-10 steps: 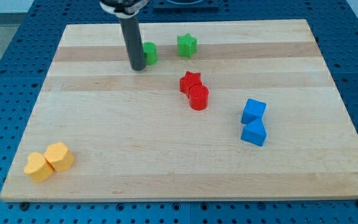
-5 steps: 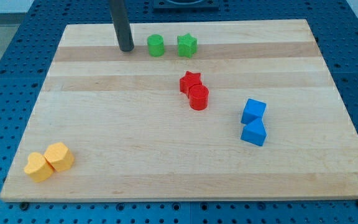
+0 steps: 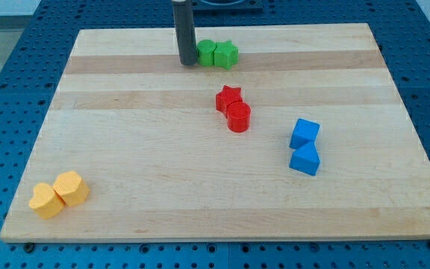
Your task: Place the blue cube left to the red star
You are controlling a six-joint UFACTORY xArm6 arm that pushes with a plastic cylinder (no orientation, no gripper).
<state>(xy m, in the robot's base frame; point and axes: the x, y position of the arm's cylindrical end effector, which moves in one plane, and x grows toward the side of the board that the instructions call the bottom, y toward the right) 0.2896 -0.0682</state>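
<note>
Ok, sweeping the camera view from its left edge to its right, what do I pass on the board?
Yellow heart-shaped block → yellow block → my tip, against the green cylinder's left side → green cylinder → green star. Next the red star and red cylinder overlap across, then the two blue blocks likewise, the blue cube above the other blue block.

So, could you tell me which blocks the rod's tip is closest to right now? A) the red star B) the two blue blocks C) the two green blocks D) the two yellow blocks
C: my tip sits right beside the green cylinder, which touches the green star, near the view's top.
</note>
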